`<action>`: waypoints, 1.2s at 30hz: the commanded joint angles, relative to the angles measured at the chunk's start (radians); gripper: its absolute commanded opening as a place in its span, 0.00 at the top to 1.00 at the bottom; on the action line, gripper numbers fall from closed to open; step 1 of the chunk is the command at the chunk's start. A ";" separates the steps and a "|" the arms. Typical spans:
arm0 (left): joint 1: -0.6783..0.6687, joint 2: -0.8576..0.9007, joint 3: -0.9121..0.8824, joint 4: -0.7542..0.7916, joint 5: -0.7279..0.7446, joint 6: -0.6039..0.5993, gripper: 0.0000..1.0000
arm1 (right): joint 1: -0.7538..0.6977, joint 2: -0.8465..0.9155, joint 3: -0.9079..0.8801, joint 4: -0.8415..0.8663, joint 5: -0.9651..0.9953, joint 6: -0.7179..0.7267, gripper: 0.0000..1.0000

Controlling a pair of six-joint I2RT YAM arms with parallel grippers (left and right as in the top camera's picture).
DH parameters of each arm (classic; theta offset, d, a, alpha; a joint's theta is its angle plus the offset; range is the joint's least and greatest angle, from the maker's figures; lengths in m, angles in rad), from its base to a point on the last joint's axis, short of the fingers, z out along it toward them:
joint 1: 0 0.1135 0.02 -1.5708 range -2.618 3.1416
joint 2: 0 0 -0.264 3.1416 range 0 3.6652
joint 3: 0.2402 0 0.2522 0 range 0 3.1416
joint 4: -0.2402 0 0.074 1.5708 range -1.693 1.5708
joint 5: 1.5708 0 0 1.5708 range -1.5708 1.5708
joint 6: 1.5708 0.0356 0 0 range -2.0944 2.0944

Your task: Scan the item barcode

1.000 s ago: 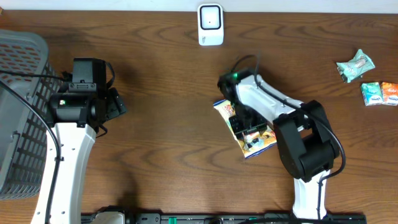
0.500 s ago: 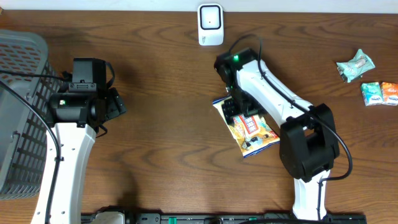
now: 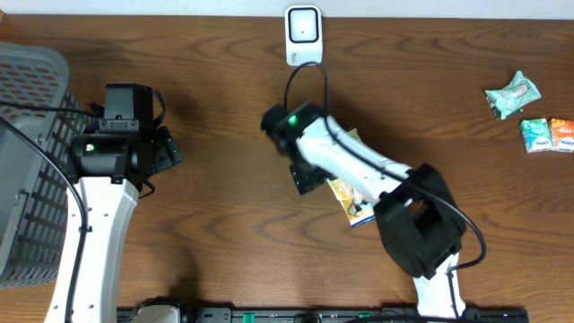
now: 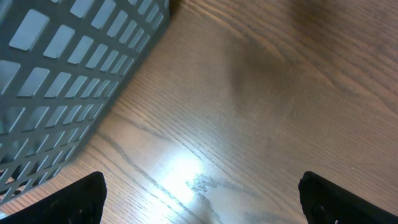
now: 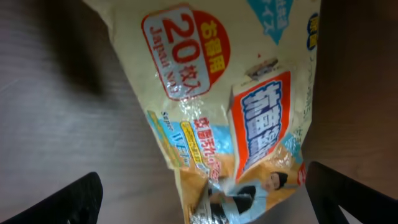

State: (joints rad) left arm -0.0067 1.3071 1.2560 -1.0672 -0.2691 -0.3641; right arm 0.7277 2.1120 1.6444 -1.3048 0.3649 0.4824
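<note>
1. Plastic film is the first hazard. The wet wipes packet (image 5: pixel 217 106) lies flat on the brown worktop (image 3: pixel 224 224), below the white scanner (image 3: pixel 303 36) and well apart from it. Its slick, crinkled skin could slide out of a shallow pinch.
2. Right pincer (image 5: pixel 211 202) stands spread wide and pinches nothing, with the packet loose on the wood ahead of its fingertips. Closing from this pose may catch only a corner, and the packet would then swing or drop.
3. No barcode shows on the upturned printed face in either view, so it is probably underneath. Lifting the packet without turning it would likely show the scanner the wrong side.
4. Seen from overhead, the right arm (image 3: pixel 345 160) crosses above part of the packet. A low sweep of that arm could shove the packet along the wood or crease it, and a crease across the code would spoil the reading.
5. Left pincer (image 4: pixel 202 199) is likewise spread and empty, above bare wood beside the grey basket (image 3: pixel 27 135). It is well apart from the packet, so it could not steady a slipping packet quickly, and a hasty reach might knock the basket.
6. Small wrapped sweets (image 3: pixel 513 94) sit near the far right edge, well apart from everything else, and pose little risk.
</note>
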 commanded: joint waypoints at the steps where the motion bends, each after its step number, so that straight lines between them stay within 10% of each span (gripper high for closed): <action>1: 0.004 0.001 0.003 -0.004 -0.020 0.008 0.02 | 0.025 0.001 -0.074 0.086 0.159 0.100 0.01; 16: 0.004 0.001 0.003 -0.004 -0.020 0.008 0.03 | -0.014 0.001 -0.317 0.362 0.220 0.069 0.05; 21: 0.004 0.001 0.003 -0.004 -0.020 0.008 0.03 | -0.037 0.001 -0.338 0.427 0.121 -0.033 0.41; 25: 0.004 0.001 0.003 -0.004 -0.020 0.008 0.02 | -0.064 0.001 -0.334 0.437 -0.003 -0.044 0.99; 36: 0.004 0.001 0.003 -0.004 -0.020 0.008 0.02 | -0.213 -0.071 -0.116 0.297 -0.542 -0.260 0.99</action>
State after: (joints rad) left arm -0.0067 1.3071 1.2564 -1.0683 -0.2691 -0.3622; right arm 0.5465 2.0567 1.4643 -0.9943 0.2260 0.3389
